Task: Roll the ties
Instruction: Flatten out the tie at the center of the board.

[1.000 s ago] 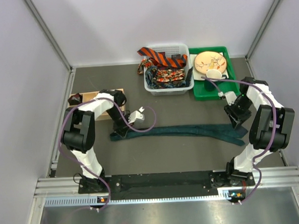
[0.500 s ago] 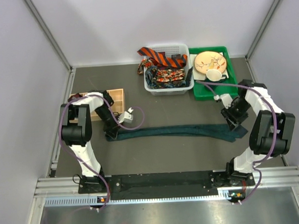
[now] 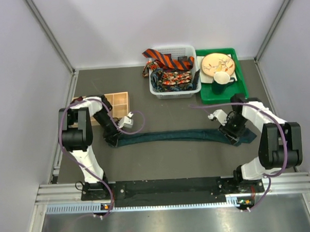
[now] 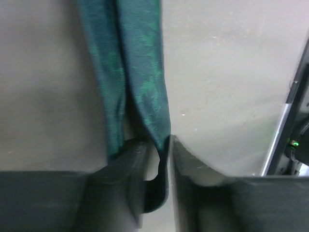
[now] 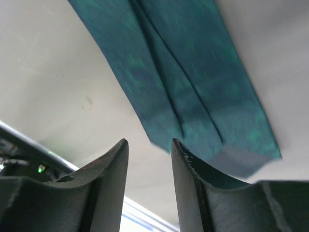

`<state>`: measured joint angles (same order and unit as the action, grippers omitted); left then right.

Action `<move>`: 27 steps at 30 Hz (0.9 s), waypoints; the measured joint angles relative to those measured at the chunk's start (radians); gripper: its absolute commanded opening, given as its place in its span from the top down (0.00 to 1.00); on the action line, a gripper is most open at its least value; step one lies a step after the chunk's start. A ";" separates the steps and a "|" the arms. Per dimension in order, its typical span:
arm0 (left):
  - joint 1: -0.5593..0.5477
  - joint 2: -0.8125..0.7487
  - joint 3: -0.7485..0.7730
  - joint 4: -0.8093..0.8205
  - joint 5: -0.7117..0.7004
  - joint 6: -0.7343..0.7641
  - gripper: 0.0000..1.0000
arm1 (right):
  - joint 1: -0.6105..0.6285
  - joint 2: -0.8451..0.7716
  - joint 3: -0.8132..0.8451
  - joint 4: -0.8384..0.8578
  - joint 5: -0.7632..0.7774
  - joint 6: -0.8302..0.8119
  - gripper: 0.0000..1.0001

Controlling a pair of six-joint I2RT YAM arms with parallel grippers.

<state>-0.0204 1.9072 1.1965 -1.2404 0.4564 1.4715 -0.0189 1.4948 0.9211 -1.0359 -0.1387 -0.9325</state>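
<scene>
Since the teal tie (image 3: 176, 136) lay flat on the tabletop (image 3: 170, 109), soft and floppy, you'd grab its narrow tip; left end effector (image 4: 159, 142) straddled it, grip unclear, right end effector (image 5: 149, 143) sat unclenched

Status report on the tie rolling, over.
Left gripper slightly open, teal tie end in its jaws. Right gripper open at the wide end, nothing held. Tie stretched out, unrolled. Basket and tray behind, clear of it.
</scene>
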 measured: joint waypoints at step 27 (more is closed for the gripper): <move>-0.331 -0.209 -0.140 0.365 0.063 -0.222 0.66 | 0.088 0.068 0.050 0.135 0.037 0.130 1.00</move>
<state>-0.3511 1.6981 1.0561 -0.8753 0.5198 1.2495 0.0692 1.5627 0.9710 -0.9009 -0.1020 -0.8028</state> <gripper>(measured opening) 0.469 0.003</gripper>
